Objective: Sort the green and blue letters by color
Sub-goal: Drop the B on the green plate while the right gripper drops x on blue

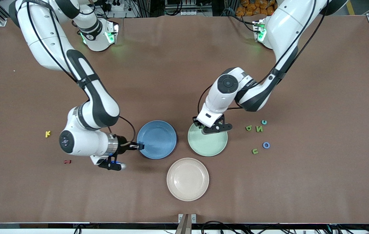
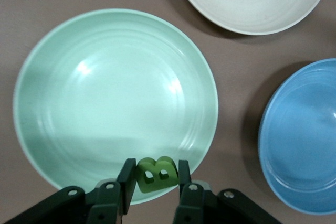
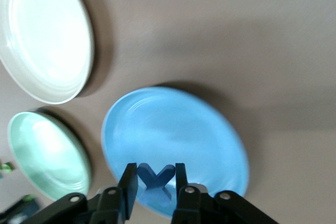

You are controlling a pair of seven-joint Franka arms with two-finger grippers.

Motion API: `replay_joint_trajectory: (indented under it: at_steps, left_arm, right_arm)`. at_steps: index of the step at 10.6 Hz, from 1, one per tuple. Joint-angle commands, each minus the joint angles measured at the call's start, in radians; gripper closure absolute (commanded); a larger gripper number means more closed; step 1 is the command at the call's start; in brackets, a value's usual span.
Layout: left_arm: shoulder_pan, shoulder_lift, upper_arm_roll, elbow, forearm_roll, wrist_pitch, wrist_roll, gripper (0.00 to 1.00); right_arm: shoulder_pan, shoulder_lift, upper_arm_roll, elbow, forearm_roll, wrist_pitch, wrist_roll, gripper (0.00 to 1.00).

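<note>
Both arms carry a letter over its matching plate. The left gripper (image 2: 153, 182) is clamped on a green letter B (image 2: 155, 172) and hangs over the rim of the green plate (image 2: 52, 72), at the edge toward the robots' bases; the dish floor lies ahead of the fingertips, so the release calls for a short carry inward. The right gripper (image 3: 152, 190) pinches a blue letter X (image 3: 154, 183) over the rim of the blue plate (image 3: 210, 135), at the edge toward the right arm's end of the table, with the dish centre again ahead of the jaws. Neither plate holds a letter yet.

Remaining letters lie near the left arm's end of the table, beside the green plate: a green P (image 1: 248, 128), a green N (image 1: 259, 129), a green U (image 1: 255, 151), a blue O (image 1: 266, 145) and a small teal-looking letter (image 1: 264, 122). The left arm is nearer to all of them. The cream plate (image 1: 187, 194), yellow K (image 1: 48, 133) and dark red letter (image 1: 67, 161) take no part.
</note>
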State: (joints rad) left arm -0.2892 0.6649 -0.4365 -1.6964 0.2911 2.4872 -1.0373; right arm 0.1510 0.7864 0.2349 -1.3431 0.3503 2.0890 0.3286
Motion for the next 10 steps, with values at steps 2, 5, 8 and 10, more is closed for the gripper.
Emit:
replay_joint_trajectory:
  at_steps: [2,5,8,10]
  left_arm:
    - [-0.1,0.079,0.107,0.083,0.023,-0.007,-0.047,1.0]
    - [-0.099,0.091,0.13,0.086,0.034,0.009,-0.032,0.0]
    - [-0.073,0.035,0.145,0.11,0.055,0.007,-0.036,0.0]
    - [-0.039,-0.06,0.176,0.104,0.086,-0.058,0.018,0.0]
  right_arm:
    - [0.012,-0.007,0.024,-0.022,0.009,-0.012,0.15,0.0]
    - [-0.036,-0.013,-0.017,-0.06,-0.118,-0.05,0.066,0.0]
    - [-0.03,-0.096,-0.016,-0.169,-0.325,-0.044,0.047,0.0]
    - [-0.042,-0.212,-0.023,-0.302,-0.338,-0.02,0.055,0.0]
